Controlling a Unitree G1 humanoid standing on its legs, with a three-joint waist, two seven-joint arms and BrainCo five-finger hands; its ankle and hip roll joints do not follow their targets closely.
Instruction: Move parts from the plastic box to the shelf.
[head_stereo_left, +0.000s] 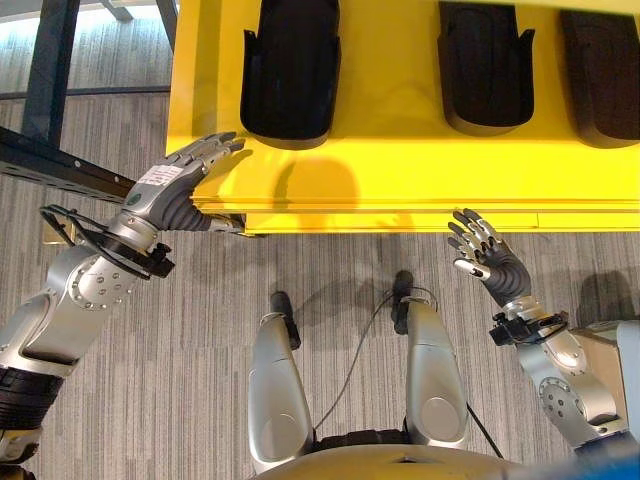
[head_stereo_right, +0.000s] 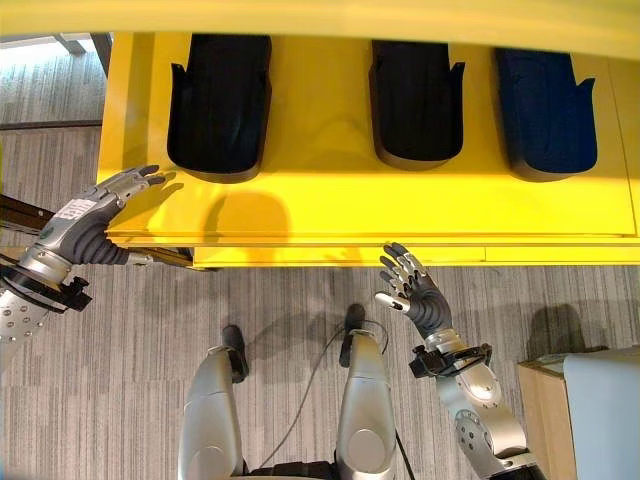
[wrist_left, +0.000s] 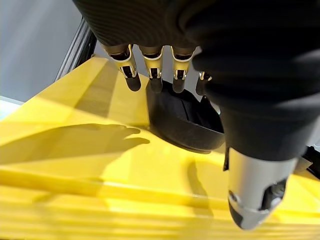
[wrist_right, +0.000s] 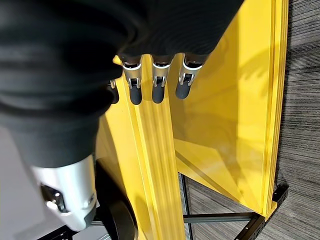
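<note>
Shelf (head_stereo_left: 400, 170) (yellow) bearing three dark parts (head_stereo_left: 290, 70), both hands spread, empty, left hand (head_stereo_left: 195, 160), right hand (head_stereo_left: 480, 250).

No text, label or number can be read anywhere.

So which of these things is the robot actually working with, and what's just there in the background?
Part of the job:
- yellow shelf
- three dark parts lying on it
- left hand, open, over the shelf's corner
- right hand, open, in front of the shelf's edge

Just lying about:
- grey striped carpet
- brown box at the robot's right
</note>
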